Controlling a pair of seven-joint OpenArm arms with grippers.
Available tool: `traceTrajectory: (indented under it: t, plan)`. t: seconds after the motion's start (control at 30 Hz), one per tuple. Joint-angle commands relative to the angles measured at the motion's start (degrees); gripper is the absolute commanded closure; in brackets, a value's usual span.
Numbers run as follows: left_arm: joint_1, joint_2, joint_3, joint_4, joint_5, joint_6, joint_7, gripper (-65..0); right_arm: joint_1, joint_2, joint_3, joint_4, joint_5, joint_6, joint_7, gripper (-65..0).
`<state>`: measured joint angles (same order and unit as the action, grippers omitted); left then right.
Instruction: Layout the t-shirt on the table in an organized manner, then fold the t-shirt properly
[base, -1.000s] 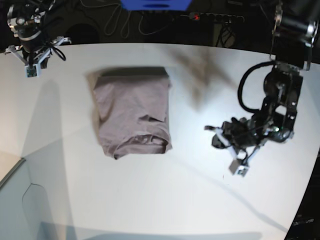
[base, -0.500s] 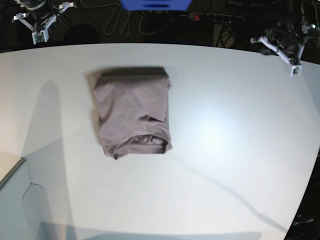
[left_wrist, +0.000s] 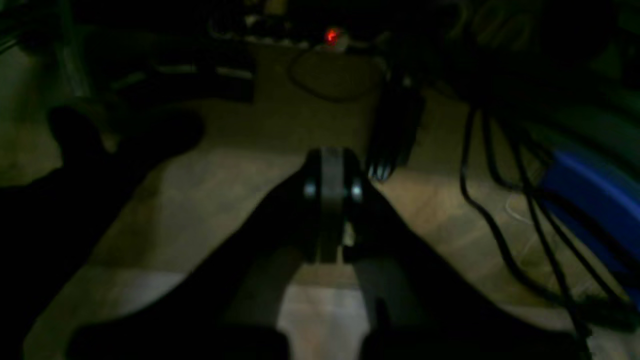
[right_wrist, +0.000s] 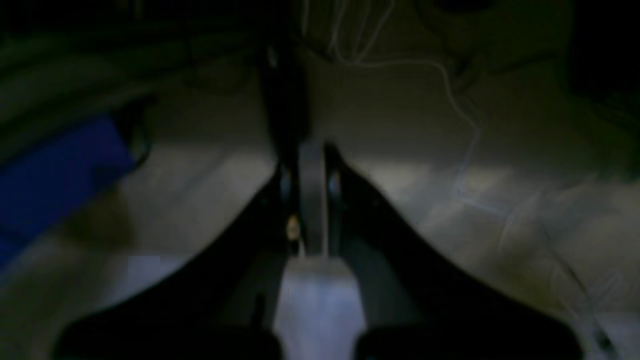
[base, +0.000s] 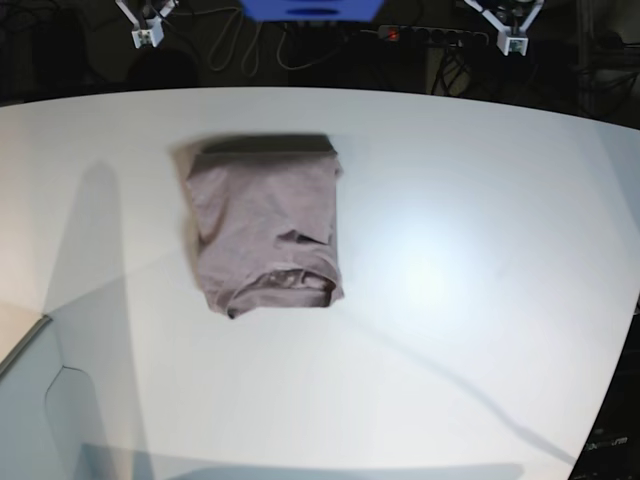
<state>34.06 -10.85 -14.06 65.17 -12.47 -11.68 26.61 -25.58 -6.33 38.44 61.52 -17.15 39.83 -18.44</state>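
Observation:
The mauve-brown t-shirt (base: 265, 222) lies folded into a compact rectangle on the white table (base: 450, 260), left of centre, with its collar end toward the front. Both arms are pulled back beyond the table's far edge. My left gripper (base: 515, 42) shows at the top right of the base view, my right gripper (base: 146, 36) at the top left. In the left wrist view my left gripper (left_wrist: 330, 187) is shut, empty, over the dim floor. My right gripper (right_wrist: 307, 192) is likewise shut on nothing in the right wrist view.
Behind the table's far edge sit a blue box (base: 312, 9), a power strip with a red light (base: 432, 35) and loose cables (base: 240, 45). A pale panel (base: 30, 400) lies at the front left corner.
Both arms have withdrawn from over the table to beyond its far edge; the left arm was low at the right one second ago. The folded t-shirt has not moved.

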Motion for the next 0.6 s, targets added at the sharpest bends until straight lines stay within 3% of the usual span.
traceTrajectory:
  t: [0.0,0.07,0.23,0.3,0.43,0.53,0.57]
  plan:
    - [-1.6,-0.6,1.5,-5.3,0.6,0.3,-2.2,-0.1,0.0,1.1,0.2,-2.8,-0.2,0.2,1.7,0.0]
    - [-6.2,-1.1,4.9,-16.8,0.8,0.3,-8.2,-0.1,1.3,2.2,0.1,-9.7,-0.2,-0.7,7.8,0.0]
    - [-16.4,-0.7,14.1,-42.1,0.7,0.3,-27.0,-0.1,4.7,8.0,-4.0,-28.3,-0.2,-13.2,26.3,0.0]
    - [-21.0,-0.1,18.9,-51.5,0.6,0.3,-32.9,-0.1,7.0,10.5,-6.6,-37.3,-0.2,-21.0,33.1,0.0]
    - [-28.0,2.5,22.5,-60.7,0.4,0.6,-34.7,-0.1,12.0,13.1,-10.8,-52.4,-0.2,-38.7,43.3,0.0]
    - [-30.2,2.9,22.2,-60.8,0.3,1.0,-31.1,-0.1,14.6,13.0,-14.7,-57.0,-0.2,-47.2,46.1,0.0]
    - [-30.7,3.6,22.1,-60.8,0.2,1.1,-30.2,-0.1,15.1,12.8,-15.7,-57.5,-0.2,-48.6,46.1,0.0]
